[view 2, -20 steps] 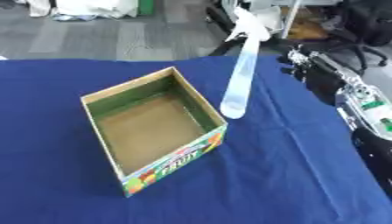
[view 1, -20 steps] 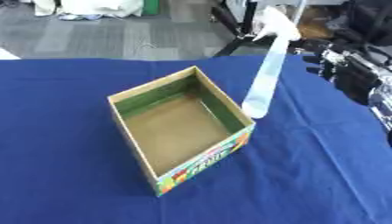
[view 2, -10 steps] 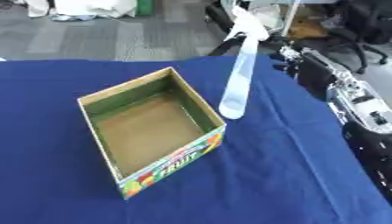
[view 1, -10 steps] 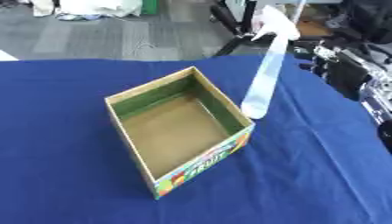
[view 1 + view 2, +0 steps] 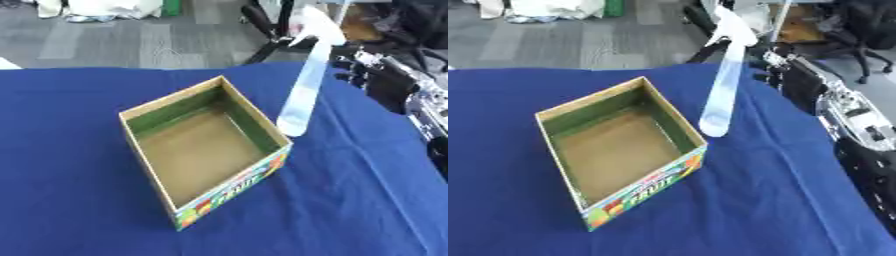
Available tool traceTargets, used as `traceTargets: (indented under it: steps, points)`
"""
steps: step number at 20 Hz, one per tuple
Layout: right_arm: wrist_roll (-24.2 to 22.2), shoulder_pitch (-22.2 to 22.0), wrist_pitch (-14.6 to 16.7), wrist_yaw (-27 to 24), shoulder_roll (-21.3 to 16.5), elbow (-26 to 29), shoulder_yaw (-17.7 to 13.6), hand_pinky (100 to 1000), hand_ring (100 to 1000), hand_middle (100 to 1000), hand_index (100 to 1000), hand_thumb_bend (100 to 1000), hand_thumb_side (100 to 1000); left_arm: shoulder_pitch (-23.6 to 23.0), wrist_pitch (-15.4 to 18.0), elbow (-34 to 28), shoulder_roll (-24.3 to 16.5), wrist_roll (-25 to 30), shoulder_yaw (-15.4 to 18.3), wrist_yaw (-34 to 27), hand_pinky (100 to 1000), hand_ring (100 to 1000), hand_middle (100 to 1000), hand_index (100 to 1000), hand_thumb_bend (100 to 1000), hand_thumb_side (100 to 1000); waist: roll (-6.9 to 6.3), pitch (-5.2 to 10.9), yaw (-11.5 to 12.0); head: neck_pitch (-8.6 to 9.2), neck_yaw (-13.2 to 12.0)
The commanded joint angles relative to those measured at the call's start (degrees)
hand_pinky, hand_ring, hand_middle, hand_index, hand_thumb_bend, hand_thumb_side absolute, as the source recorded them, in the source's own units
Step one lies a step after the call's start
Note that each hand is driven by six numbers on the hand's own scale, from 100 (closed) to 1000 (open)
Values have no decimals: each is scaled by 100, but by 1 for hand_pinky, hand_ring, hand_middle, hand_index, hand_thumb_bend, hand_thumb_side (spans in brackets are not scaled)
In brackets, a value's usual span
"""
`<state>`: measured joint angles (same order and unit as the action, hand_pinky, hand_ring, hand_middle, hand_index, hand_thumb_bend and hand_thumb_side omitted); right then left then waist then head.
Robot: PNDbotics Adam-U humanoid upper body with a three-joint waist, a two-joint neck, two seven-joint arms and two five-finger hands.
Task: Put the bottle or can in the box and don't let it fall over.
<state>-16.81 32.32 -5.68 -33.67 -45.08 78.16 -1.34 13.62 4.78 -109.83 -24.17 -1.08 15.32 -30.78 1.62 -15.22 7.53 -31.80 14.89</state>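
1. spray bottle (image 5: 302, 95): a tall, slim, pale translucent bottle with a white trigger head on top. it stands on the blue tablecloth (image 5: 79, 200) just beside the right wall of the box (image 5: 203, 150), outside it, its base near the box's right corner. it reads as upright, though the view makes it seem to lean.
2. the box is an open cardboard carton with a green band inside the upper walls, a bare brown floor and a colourful fruit print on its near face. nothing is in it.
3. the right hand (image 5: 372, 75) is at the right edge, near the bottle's upper part but apart from it. its fingers look part-curled with nothing in them; i cannot tell for certain how far they are bent.
4. the left hand shows in neither view.
5. step in hand, as i judge it: the approach to the bottle, before any grasp. the placing is not yet begun.
6. the next move calls for closing round the slim body low enough to keep it steady, lifting it over the box wall, and setting it down flat on the floor. so tall and narrow a bottle would likely tip easily.
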Motion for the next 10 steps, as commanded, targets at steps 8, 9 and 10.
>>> traceTargets:
  steps: [8, 9, 10]
  points:
    - [-102, 114, -31, -107, -84, 111, -27, 1000, 1000, 1000, 1000, 100, 544, 74, 7, -60, -114, 45, 2, -8, 930, 1000, 1000, 811, 360, 663, -3, 46, 8, 64, 17]
    - [-103, 112, -29, -103, -80, 108, -26, 1000, 1000, 1000, 1000, 100, 545, 73, 8, -58, -116, 49, 0, -5, 930, 1000, 1000, 812, 360, 663, -3, 46, 8, 70, 18]
    - [-105, 119, -27, -91, -74, 101, -22, 1000, 1000, 1000, 1000, 100, 546, 71, 9, -57, -117, 53, -1, -4, 930, 1000, 1000, 812, 360, 663, -6, 46, 8, 84, 24]
